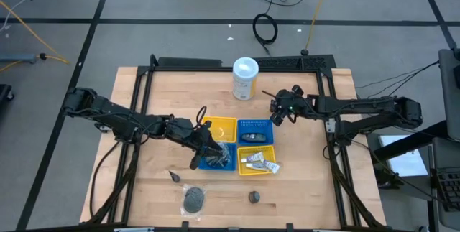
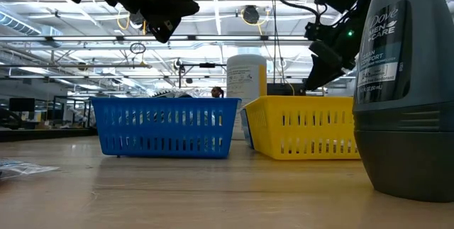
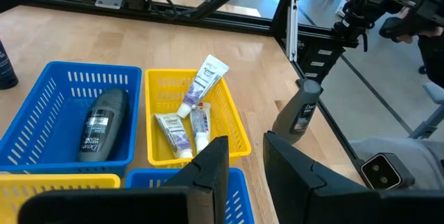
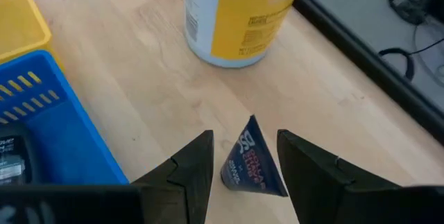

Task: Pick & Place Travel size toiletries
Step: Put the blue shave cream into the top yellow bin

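Observation:
My right gripper hangs above the bare table between the white canister and the far blue tray, part open over a small blue tube with white and red print. My left gripper hovers open over the near blue tray and touches nothing; in the left wrist view its fingers stand apart. Three white tubes lie in the near yellow tray. A dark mesh puff and a tiny black piece lie on the table near its front edge. My right gripper has the small blue tube below its two parted fingers, which come from above and point down. The tube is still on the table.
The tall white canister with a yellow label stands just beyond my right gripper. A grey deodorant lies in the far blue tray. Another deodorant stands upright near the front edge. A black frame rail borders the table.

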Robot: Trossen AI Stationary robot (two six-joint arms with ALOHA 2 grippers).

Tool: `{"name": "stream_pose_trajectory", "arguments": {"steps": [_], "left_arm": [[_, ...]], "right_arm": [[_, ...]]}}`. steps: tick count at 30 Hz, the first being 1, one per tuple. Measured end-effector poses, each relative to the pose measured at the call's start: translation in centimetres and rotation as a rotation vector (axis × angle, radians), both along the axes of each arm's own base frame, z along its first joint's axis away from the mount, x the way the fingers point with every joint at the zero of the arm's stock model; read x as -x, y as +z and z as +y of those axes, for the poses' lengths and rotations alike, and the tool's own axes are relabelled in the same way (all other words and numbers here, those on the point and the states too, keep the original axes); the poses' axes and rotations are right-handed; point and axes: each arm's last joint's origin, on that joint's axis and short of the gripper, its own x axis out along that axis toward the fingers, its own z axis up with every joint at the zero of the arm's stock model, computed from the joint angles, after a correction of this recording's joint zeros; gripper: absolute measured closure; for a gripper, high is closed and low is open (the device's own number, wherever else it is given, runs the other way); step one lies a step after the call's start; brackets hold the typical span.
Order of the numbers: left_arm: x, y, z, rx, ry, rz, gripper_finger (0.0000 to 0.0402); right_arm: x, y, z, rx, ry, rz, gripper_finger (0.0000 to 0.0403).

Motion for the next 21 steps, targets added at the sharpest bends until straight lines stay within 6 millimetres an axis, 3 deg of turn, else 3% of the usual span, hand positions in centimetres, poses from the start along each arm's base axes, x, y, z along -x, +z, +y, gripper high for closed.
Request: {"name": "stream_pose_trajectory", "arguments": {"steps": [9, 21], "left_arm": [[0.0, 0.0, 0.0, 0.0, 0.0, 0.0, 0.0314], [0.0, 0.0, 0.0, 0.0, 0.0, 0.0, 0.0314]], "right_arm": [[0.7, -0.6, -0.9, -0.036, -0.029, 0.036, 0.0255], [1.4, -3.6, -1.2, -0.063, 0.029, -0.06, 0.0278]]}}
